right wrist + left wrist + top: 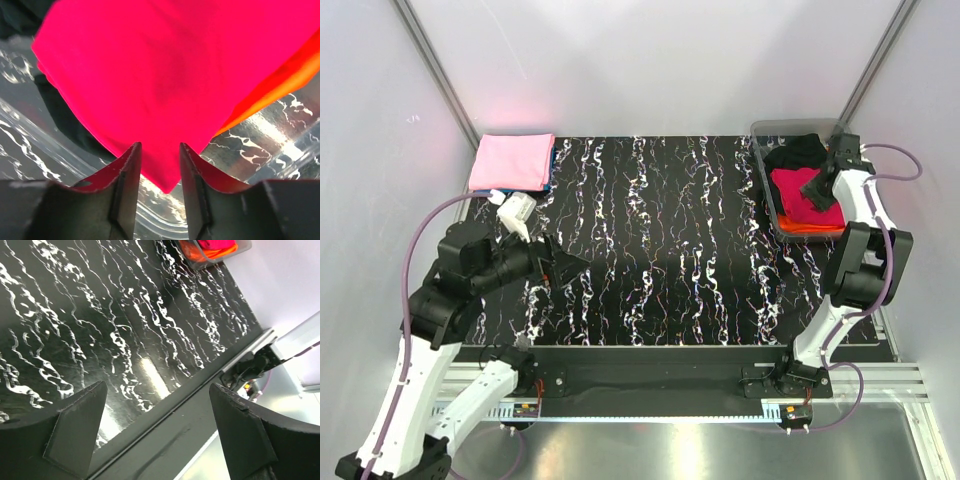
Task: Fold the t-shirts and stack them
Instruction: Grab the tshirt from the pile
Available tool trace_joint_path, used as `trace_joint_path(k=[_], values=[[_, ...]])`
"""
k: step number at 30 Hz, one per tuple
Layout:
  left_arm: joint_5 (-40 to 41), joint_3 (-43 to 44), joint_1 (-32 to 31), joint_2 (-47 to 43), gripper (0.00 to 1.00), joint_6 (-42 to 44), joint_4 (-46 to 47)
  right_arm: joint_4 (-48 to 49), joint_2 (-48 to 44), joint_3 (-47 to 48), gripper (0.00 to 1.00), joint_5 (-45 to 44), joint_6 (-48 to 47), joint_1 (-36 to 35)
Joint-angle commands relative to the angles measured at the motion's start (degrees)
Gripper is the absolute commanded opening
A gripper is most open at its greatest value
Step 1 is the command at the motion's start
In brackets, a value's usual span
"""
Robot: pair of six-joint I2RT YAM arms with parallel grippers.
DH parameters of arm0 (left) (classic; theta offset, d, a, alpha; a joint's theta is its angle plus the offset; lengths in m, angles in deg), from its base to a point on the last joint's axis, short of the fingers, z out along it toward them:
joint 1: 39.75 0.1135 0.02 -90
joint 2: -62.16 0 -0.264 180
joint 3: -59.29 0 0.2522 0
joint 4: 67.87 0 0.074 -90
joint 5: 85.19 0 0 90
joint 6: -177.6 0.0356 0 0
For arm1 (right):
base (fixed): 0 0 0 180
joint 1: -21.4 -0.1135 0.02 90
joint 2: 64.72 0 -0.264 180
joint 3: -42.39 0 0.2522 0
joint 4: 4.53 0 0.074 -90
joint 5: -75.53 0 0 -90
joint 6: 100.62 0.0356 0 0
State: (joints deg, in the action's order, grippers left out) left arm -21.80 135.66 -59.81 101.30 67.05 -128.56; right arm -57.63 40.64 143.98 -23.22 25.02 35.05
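One crimson t-shirt (165,75) lay in the far-right bin (790,124), right gripper (160,146) jaws narrow astride its corner, left gripper (157,390) wide and empty; pick step in hand, next requiring full closure, then lift.

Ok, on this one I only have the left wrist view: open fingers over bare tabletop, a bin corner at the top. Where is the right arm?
Observer: The right arm is bent over the clear bin at the far right, its fingers down at the crimson t-shirt.
Operator: Is the cloth pinched?
Observer: A corner of it lies between the fingers in the right wrist view; whether they grip it I cannot tell.
Operator: Anything folded already?
Observer: A folded light pink t-shirt lies at the far left corner of the table, on a blue t-shirt whose edge shows.
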Motion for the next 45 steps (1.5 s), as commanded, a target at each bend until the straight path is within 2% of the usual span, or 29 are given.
trace_joint_path(k=[1,3,6,17,18,24,25,26,27,33,36,41,42,45], values=[[4.9,4.8,-1.5,1.2,0.88,4.6,-1.4,3.6,-1.5,-0.8,0.45,2.5,-7.3,-0.5],[6.1,5.7,-2.0,2.1,0.89,5.0,-2.5,5.7,-1.7,-1.0,0.46,5.1,-15.5,-1.0],[6.4,6.2,-2.2,2.7,0.89,4.9,-3.5,5.7,0.9,0.5,0.46,7.6,-21.3,-2.5],[6.2,7.0,-2.5,3.9,0.93,4.0,-3.8,5.7,3.8,2.5,0.39,7.1,-22.8,-4.3],[6.5,7.0,-2.5,3.9,0.95,3.9,-4.0,5.7,4.1,2.5,0.33,6.9,-23.0,-4.3],[7.3,7.3,-2.5,4.0,0.99,4.0,-5.2,5.6,6.7,3.7,0.23,5.2,-24.1,-4.3],[7.4,7.4,-2.5,4.0,0.99,4.2,-5.4,5.6,6.7,4.2,0.09,4.6,-24.0,-4.3],[7.6,7.6,-2.5,3.9,0.99,4.2,-5.5,5.4,6.7,4.5,0.02,4.0,-24.0,-4.3],[8.0,7.4,-2.5,4.0,0.99,4.2,-5.6,5.1,6.3,4.7,0.00,1.8,-23.9,-4.3],[11.9,8.1,-4.0,4.0,0.99,4.6,-5.4,2.3,0.7,12.1,0.00,-11.5,-23.2,-4.3],[12.8,8.5,-5.0,4.1,0.99,5.4,-5.4,2.1,-2.9,17.1,0.00,-14.6,-23.6,-4.3],[15.1,9.3,-7.3,4.5,0.99,6.0,-5.9,2.5,-6.9,26.7,0.00,-6.7,-22.3,-4.4],[15.9,9.7,-7.5,4.5,0.99,6.0,-6.1,3.9,-8.7,28.6,0.00,-1.8,-22.0,-4.6],[16.5,10.6,-8.2,4.5,0.99,6.0,-6.4,10.3,-12.9,30.0,0.00,4.0,-21.8,-7.0]])
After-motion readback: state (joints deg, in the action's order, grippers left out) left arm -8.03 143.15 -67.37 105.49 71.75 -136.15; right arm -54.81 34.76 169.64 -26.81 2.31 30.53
